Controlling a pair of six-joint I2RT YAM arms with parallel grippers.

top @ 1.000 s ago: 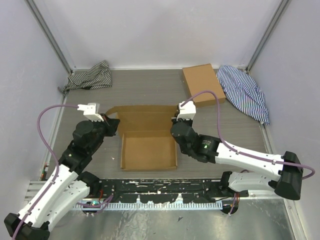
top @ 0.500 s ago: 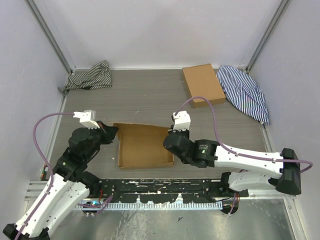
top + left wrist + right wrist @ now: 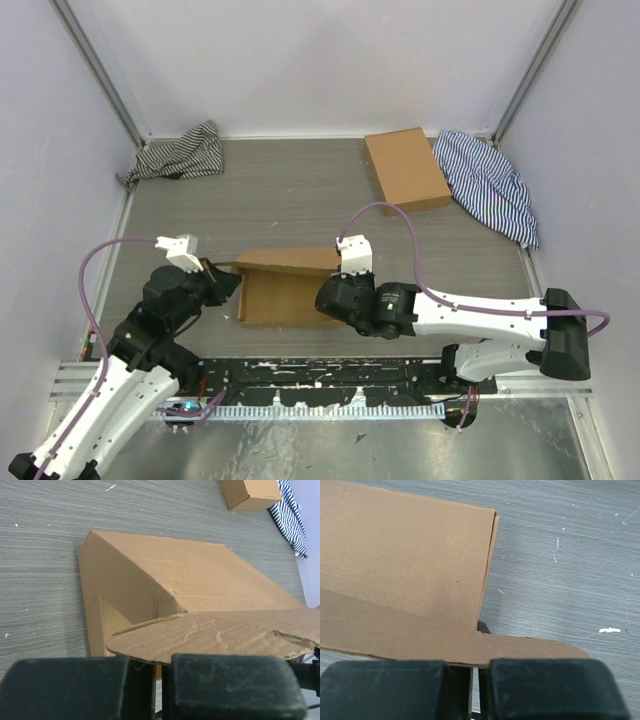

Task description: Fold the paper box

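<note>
Where: the paper box [image 3: 285,285] lies on the worktop [image 3: 290,200] in the lower middle of the overhead view, between the two arms, with its lid [image 3: 200,575] slanting down over the tray.
Left gripper [image 3: 160,680]: jaws clenched to a narrow slit on the thin rounded ear flap [image 3: 200,637] at the lid's left end.
Right gripper [image 3: 479,680]: jaws likewise pinched nearly closed on the ear flap [image 3: 530,650] at the lid's right end.
Weight: probably very light, so it may slide across the worktop rather than resist a push.
Stiffness: panels look stiff and should hinge only at the scored creases; the ears are a single sheet, and the left one already looks wrinkled.
Fragility: a hard pinch or twist could crease or tear an ear.
Surface: matt card, unlikely to slip in the jaws.
Where to hold: near each ear's root, both ends together, so the lid turns squarely.
Nearby: a smaller box [image 3: 405,170] sits well apart in the upper right.
</note>
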